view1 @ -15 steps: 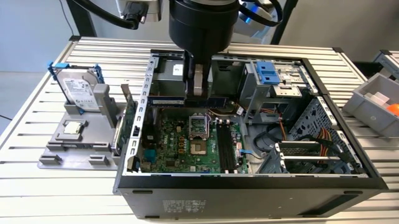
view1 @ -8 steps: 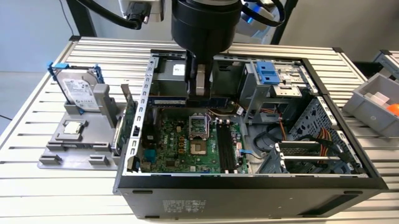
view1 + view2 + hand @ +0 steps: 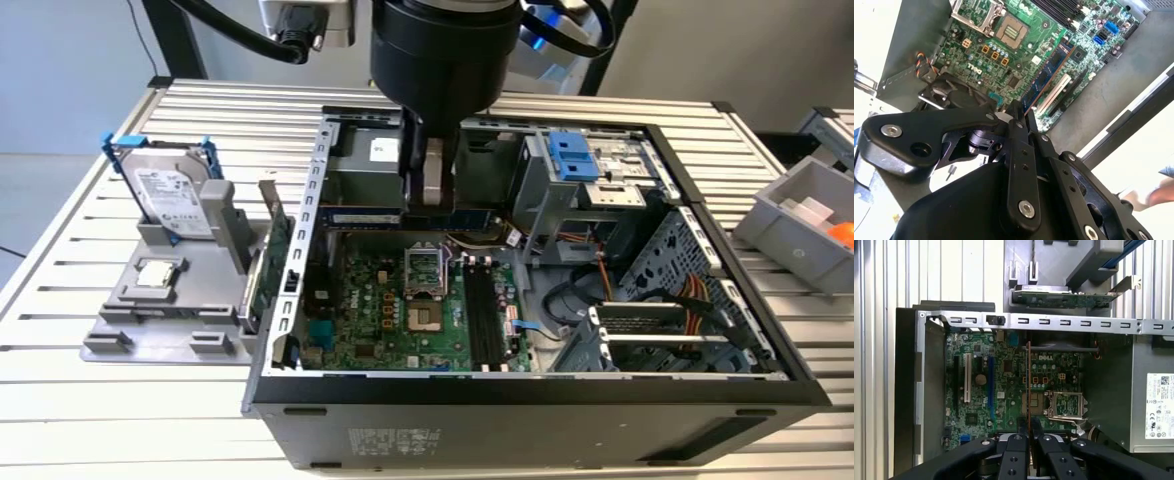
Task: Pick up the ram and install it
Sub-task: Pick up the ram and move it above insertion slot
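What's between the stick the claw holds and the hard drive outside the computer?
In the exterior view, the case's metal wall and a green card upright in the grey stand separate the ram from the hard drive.

i see a ribbed metal table [image 3: 120, 425]. on it sit an open computer case [image 3: 534, 425], a grey holder tray [image 3: 160, 332] on the exterior view's left, and a grey bin [image 3: 787, 222] on its right.

drive cage [image 3: 550, 190] and cables [image 3: 694, 300] seemingly crowd the motherboard [image 3: 387, 320].
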Available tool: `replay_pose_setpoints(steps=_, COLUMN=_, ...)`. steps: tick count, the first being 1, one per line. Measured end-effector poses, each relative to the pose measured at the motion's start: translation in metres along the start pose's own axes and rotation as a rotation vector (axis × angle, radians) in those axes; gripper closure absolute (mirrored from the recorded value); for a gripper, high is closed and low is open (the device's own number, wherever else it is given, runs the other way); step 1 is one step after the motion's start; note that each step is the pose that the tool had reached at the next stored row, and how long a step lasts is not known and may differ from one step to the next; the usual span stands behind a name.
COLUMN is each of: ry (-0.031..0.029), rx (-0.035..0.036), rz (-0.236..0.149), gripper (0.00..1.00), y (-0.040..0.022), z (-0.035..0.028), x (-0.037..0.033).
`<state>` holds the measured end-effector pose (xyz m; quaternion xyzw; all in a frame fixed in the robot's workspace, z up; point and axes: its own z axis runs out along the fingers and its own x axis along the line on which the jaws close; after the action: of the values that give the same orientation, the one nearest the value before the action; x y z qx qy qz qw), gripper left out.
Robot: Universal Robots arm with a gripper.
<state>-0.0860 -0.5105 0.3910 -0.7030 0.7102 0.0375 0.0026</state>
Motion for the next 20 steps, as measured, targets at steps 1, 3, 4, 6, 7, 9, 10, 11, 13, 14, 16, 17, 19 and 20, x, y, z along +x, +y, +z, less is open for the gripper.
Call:
replay_pose_setpoints(steps=1, ry=0.0, rx=0.0, rz=0.0, gripper=1.0, y=-0.0004, z=0.0, x=0.0)
replay_pose_setpoints(steps=3, ry=0.0001, rx=0.0, rz=0.0, gripper=1.0, y=-0.0012, z=-0.0001, x=0.0)
replay_pose_setpoints(steps=4, ry=0.0, rx=0.0, rz=0.0, gripper=1.0, y=-0.0015, z=-0.0001, x=0.0)
replay_pose_setpoints(steps=6, ry=-0.0001, rx=0.0, rz=0.0, gripper=1.0, y=-0.0024, z=-0.0001, x=0.0)
replay_pose_setpoints(steps=7, ry=-0.0001, rx=0.0, rz=0.0, gripper=1.0, y=-0.0029, z=-0.0001, x=0.0)
replay_pose_setpoints(steps=9, ry=0.0, rx=0.0, rz=0.0, gripper=1.0, y=-0.0038, z=-0.0002, x=0.0)
replay_pose_setpoints(steps=10, ry=0.0, rx=0.0, rz=0.0, gripper=1.0, y=-0.0041, z=-0.0002, x=0.0)
replay_pose_setpoints(steps=11, ry=0.0, rx=0.0, rz=0.0, gripper=1.0, y=-0.0046, z=-0.0002, x=0.0)
replay_pose_setpoints(steps=13, ry=0.0001, rx=-0.0001, rz=0.0, gripper=1.0, y=-0.0058, z=-0.0003, x=-0.0001)
replay_pose_setpoints(steps=14, ry=0.0001, rx=0.0, rz=0.0, gripper=1.0, y=-0.0061, z=-0.0003, x=0.0)
replay_pose_setpoints(steps=16, ry=0.0001, rx=0.0, rz=0.0, gripper=1.0, y=-0.0068, z=-0.0004, x=-0.0001)
replay_pose_setpoints(steps=17, ry=0.0, rx=0.0, rz=0.0, gripper=1.0, y=-0.0072, z=-0.0003, x=-0.0001)
replay_pose_setpoints(steps=19, ry=0.0002, rx=-0.0001, rz=0.0, gripper=1.0, y=-0.0086, z=-0.0005, x=-0.0001)
replay_pose_setpoints(steps=20, ry=-0.0001, rx=0.0, rz=0.0, gripper=1.0, y=-0.0095, z=-0.0004, x=-0.0001)
